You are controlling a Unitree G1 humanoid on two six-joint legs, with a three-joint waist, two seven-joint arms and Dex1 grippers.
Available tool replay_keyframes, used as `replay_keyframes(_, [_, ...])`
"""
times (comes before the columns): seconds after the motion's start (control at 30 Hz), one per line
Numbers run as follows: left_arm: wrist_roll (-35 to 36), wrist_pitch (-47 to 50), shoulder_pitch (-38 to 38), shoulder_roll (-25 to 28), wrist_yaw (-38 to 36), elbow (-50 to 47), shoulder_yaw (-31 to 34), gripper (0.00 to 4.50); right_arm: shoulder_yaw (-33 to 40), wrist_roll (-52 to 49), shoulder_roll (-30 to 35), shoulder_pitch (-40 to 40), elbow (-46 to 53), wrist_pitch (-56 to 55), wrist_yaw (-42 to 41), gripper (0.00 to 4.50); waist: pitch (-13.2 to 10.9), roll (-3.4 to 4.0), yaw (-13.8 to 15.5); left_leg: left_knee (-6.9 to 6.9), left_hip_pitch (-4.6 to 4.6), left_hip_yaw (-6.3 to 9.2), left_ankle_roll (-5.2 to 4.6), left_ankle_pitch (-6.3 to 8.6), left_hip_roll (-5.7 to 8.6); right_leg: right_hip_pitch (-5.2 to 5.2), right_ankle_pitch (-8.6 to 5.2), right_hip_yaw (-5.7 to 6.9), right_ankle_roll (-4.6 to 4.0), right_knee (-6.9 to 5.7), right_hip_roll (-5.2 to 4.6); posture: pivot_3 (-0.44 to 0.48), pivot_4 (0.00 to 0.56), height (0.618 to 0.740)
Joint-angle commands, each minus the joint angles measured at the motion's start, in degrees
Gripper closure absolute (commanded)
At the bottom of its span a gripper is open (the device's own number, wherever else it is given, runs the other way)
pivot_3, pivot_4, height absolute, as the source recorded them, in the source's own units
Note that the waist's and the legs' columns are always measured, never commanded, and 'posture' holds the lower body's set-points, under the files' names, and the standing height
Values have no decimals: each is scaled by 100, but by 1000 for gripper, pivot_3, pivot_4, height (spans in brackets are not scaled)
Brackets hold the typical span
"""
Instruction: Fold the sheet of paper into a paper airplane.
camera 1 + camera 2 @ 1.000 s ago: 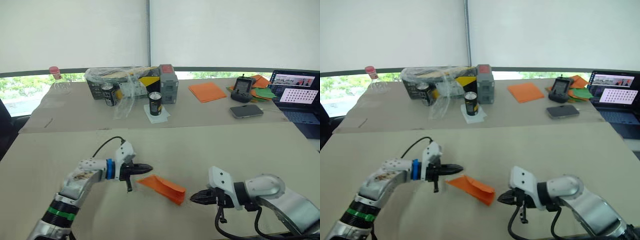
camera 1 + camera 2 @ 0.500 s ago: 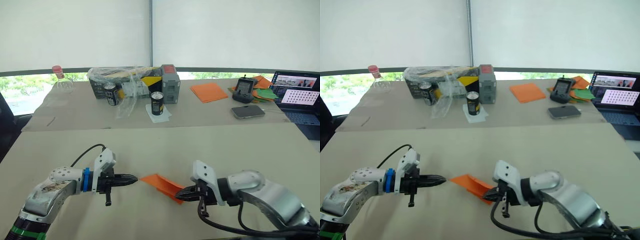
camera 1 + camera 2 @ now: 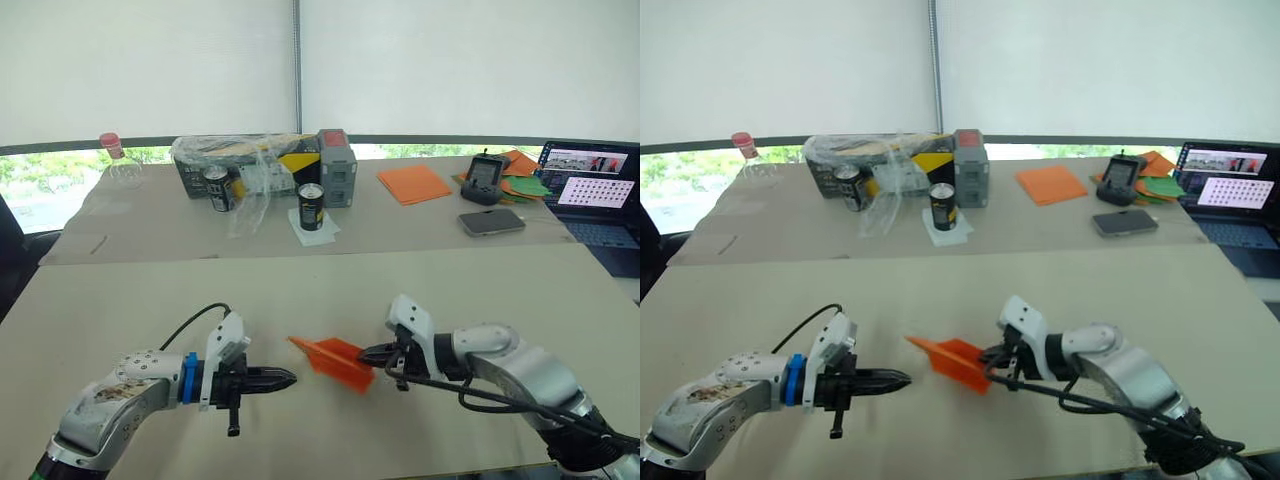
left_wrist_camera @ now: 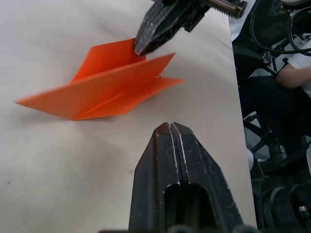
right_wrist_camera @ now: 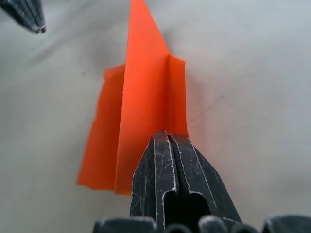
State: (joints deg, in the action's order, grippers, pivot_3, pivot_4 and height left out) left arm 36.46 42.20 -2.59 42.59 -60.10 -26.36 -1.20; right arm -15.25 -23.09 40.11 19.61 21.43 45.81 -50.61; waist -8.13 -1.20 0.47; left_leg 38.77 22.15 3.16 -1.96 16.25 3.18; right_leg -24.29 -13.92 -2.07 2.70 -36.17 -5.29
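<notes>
The pale counter [image 3: 120, 290] carries everything, and the paper airplane [image 3: 332, 361] near its front edge serves as the landmark. Far behind the airplane, across the counter, a dark box wrapped in clear plastic [image 3: 240, 165] stands with two black cans [image 3: 311, 207] beside it. Behind the airplane and off to the right lie a flat stack of orange sheets [image 3: 414, 184], a phone [image 3: 493, 222] and an open laptop [image 3: 594, 195]. The right gripper [image 3: 370, 353] is at the airplane's tail, its fingers [image 5: 167, 165] clenched on the rear edge of the folded orange paper, whose wings spread to both sides while the pointed nose aims away toward the robot's left. The left gripper [image 3: 285, 378] sits just beside the airplane's nose, not touching it, with its fingers [image 4: 172, 145] pressed together on nothing.
</notes>
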Motion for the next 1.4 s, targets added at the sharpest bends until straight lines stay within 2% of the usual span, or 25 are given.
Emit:
replay_keyframes(0.03, [239, 70, -9, -17, -3, -274, -57, 4500, 156, 39, -66, 161, 9, -210, 19, 4469, 0, 0, 0, 0, -1, 0, 1, 0, -1, 0, 0, 1, 0, -1, 1, 0, 150, 740])
replay_keyframes(0.23, [267, 22, 31, 78, 10, -186, 4, 4500, 397, -153, 110, 412, 505, 289, 145, 4469, 0, 0, 3, 3, 2, -2, -1, 0, 3, -1, 0, -1, 0, 0, -1, 0, 150, 740])
replay_keyframes(0.33, [227, -28, -8, 146, -14, -79, 33, 4500, 454, -470, -52, 704, 962, 851, 333, 4469, 0, 0, -2, 2, 1, -1, 0, 0, 1, -1, 0, -1, 0, -1, 0, 0, 150, 740])
replay_keyframes(0.4, [76, -114, -47, 216, 19, 30, 15, 4500, 384, -713, -141, 978, 1140, 1341, 377, 3880, 0, 1, -26, 1, 2, -1, 0, 0, 0, -3, 0, -1, 0, -3, 0, 0, 150, 740])
replay_keyframes(0.5, [-350, -314, -122, 367, 124, 262, -126, 4500, -147, -440, -37, 1186, 1423, 1584, 564, 2908, 0, 2, -32, 2, 1, -1, 0, 0, 1, -3, 0, 1, 0, -2, 0, 0, 150, 740])
replay_keyframes(0.53, [-438, -360, -161, 386, 158, 358, -124, 4500, -441, -58, -94, 1301, 1415, 1624, 940, 2567, 0, 2, -25, 1, 1, -1, 0, 0, 2, -2, 0, 2, -1, -2, 0, 0, 150, 740])
replay_keyframes(0.6, [-556, -482, -212, 396, 174, 498, -80, 4500, -759, 195, -389, 1616, 1400, 2461, 1606, 1902, 0, 2, -36, 3, 1, -1, 0, 0, 5, -3, 0, 4, -1, -3, -2, 0, 150, 740])
replay_keyframes(0.77, [-542, -515, -217, 361, 167, 532, -34, 4500, -495, -114, -1056, 1969, 1094, 3878, 1897, 1902, 0, 2, -61, 5, 13, -2, 21, -13, 6, -18, 2, 3, -3, -8, -2, 0, 150, 740])
replay_keyframes(0.83, [-544, -528, -180, 359, 168, 509, -46, 4500, -496, -178, -1139, 2084, 1055, 4091, 1922, 1902, 0, 3, -62, 4, 15, -1, 24, -15, 7, -19, 2, 3, -3, -7, -2, 0, 150, 740])
replay_keyframes(1.4, [-539, -506, -167, 322, 179, 515, -41, 4500, -892, -371, -1139, 2247, 1150, 4060, 2039, 1902, 1, 4, -133, 6, 12, -4, 6, -5, 12, -28, 2, 6, -3, -29, 10, 0, 150, 740])
